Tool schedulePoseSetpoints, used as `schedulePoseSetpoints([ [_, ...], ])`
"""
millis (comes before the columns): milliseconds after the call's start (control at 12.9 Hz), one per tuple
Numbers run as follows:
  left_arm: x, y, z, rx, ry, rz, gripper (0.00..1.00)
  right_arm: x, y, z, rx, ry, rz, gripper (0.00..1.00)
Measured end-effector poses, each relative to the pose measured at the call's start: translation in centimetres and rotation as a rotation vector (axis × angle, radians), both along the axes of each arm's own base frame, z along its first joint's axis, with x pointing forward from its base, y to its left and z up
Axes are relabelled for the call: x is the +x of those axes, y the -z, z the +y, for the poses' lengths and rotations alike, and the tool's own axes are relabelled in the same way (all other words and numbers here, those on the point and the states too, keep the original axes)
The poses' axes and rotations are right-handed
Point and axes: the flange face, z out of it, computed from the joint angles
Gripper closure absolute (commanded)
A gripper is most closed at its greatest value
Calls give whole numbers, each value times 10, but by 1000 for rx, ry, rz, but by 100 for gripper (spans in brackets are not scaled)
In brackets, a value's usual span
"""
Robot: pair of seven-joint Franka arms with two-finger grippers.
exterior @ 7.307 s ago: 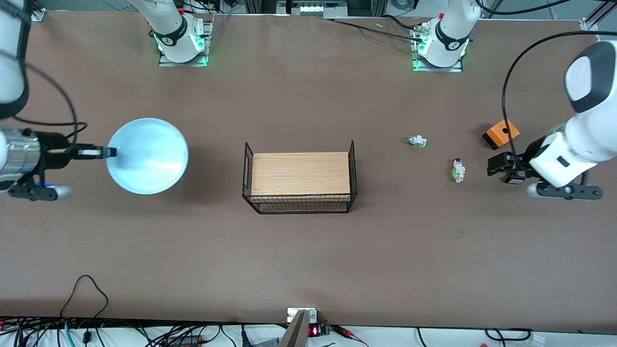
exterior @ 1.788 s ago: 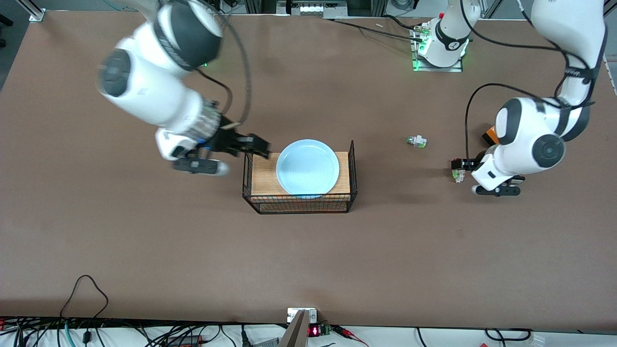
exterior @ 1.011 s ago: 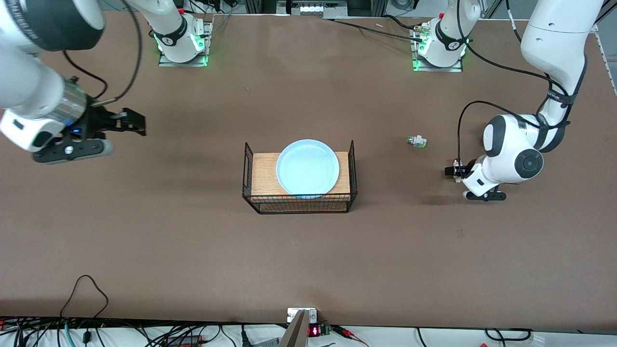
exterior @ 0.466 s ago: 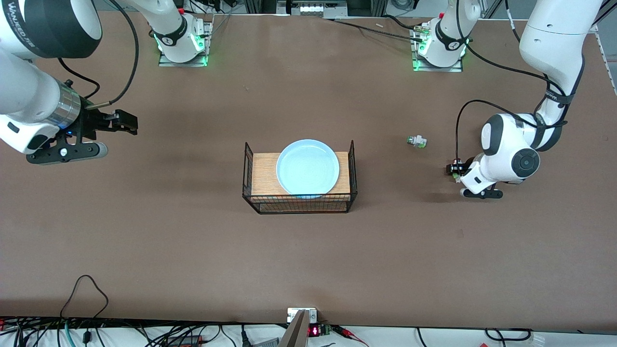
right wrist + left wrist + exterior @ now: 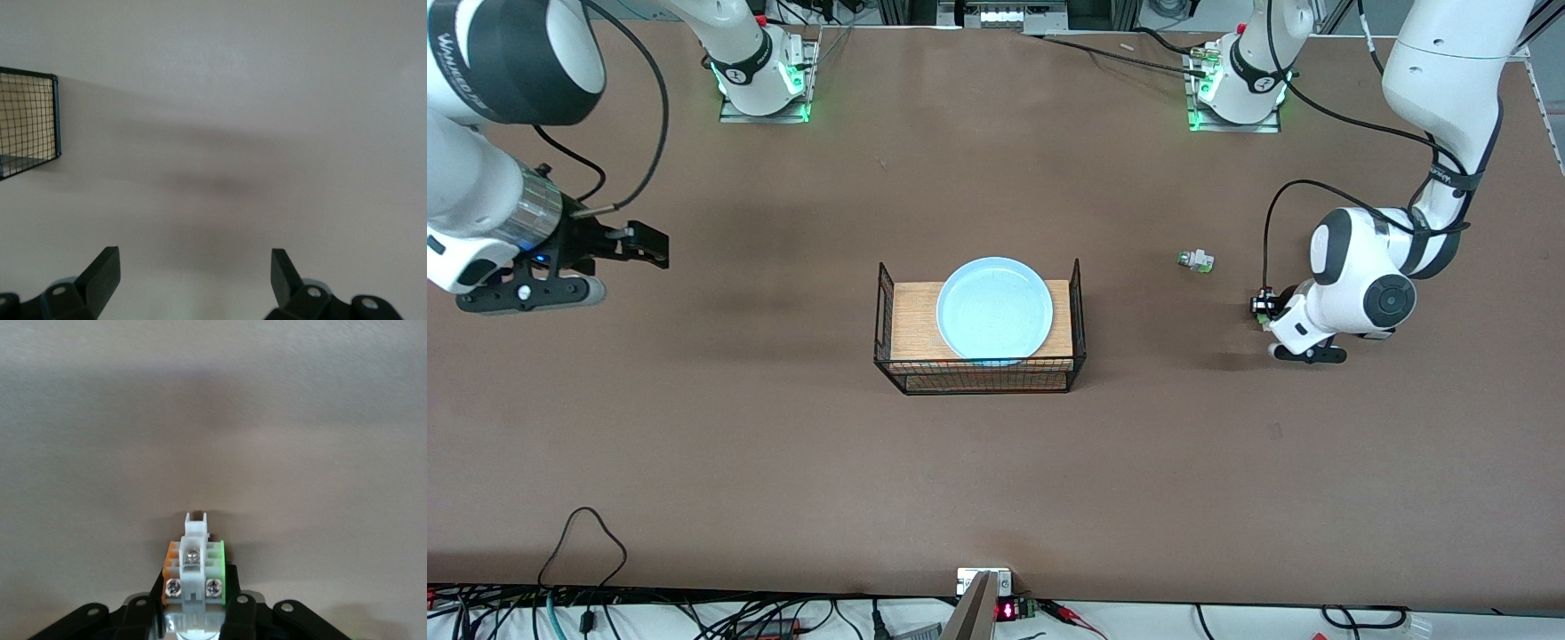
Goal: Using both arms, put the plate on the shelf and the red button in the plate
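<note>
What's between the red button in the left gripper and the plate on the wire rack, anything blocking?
Mostly bare table. The left gripper is shut on the red button at the table. Only the rack's upright mesh end wall stands before the plate, so the button must go over it. The green-capped part lies off the line.

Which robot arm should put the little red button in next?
The left arm: its left gripper is shut on the red button. The right gripper hangs open, holding nothing, and the plate already sits in the wire basket.
</note>
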Motion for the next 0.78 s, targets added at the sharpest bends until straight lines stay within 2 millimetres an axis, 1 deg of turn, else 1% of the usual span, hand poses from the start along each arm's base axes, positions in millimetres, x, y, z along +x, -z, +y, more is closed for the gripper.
schedulePoseSetpoints([
  [155,3,-14,-4,0,8,-3,100,-14,-7,-20,22,17,2,0],
  [311,9,-38,-4,2,9,-26,100,-23,-13,-41,38,32,-2,0],
  [389,12,-52,-3,4,9,-44,100,-25,-15,-46,40,39,-4,0],
  [466,14,-69,-3,5,10,-63,100,-25,-15,-46,41,38,-3,0],
  [622,26,-117,-6,7,17,-80,100,-33,-15,-39,38,25,53,0],
  [777,45,-174,-12,6,27,-81,100,-38,-19,-36,35,19,84,0],
])
